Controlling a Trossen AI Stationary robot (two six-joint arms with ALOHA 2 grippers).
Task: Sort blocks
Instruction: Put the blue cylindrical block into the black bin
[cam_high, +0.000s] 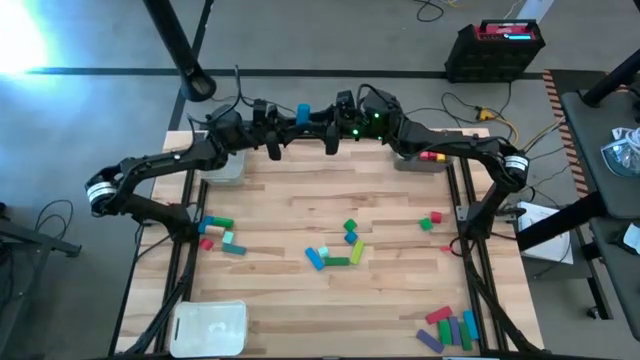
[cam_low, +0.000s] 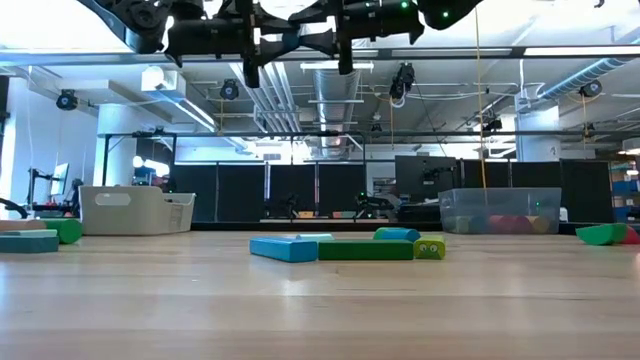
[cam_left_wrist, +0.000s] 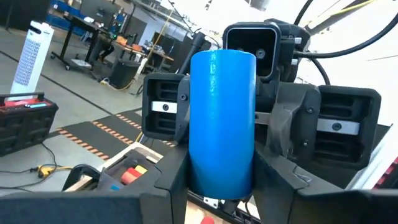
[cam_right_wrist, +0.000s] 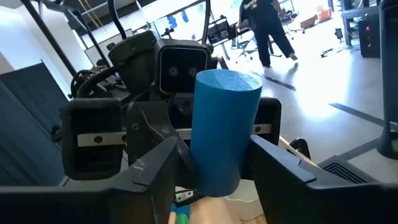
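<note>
From above, both arms reach toward each other over the far edge of the desk (cam_high: 300, 210), and the left gripper (cam_high: 285, 125) and right gripper (cam_high: 320, 125) meet at a blue cylinder (cam_high: 303, 113) held in the air between them. The remaining blocks lie scattered on the wood: a middle cluster (cam_high: 335, 250) of blue, green, teal and yellow pieces, a group near the left edge (cam_high: 218, 235), a red and green pair (cam_high: 430, 220) to the right, and a row of bars at the near right corner (cam_high: 450, 328). A white tray (cam_high: 210, 327) sits at the near left corner, and a clear tray (cam_high: 425, 158) with red pieces at the far right. At desk level, the grippers hang high above the surface, and a blue bar (cam_low: 285, 248), a green bar (cam_low: 365, 250) and a yellow piece (cam_low: 431, 247) lie together mid-desk. The left wrist camera shows the cylinder (cam_left_wrist: 222, 121) standing upright between that arm's fingers (cam_left_wrist: 168, 177), which close against its lower sides, with the other gripper facing it just behind. The right wrist camera shows the same cylinder (cam_right_wrist: 224, 127) likewise clasped by its own fingers (cam_right_wrist: 277, 162).
</note>
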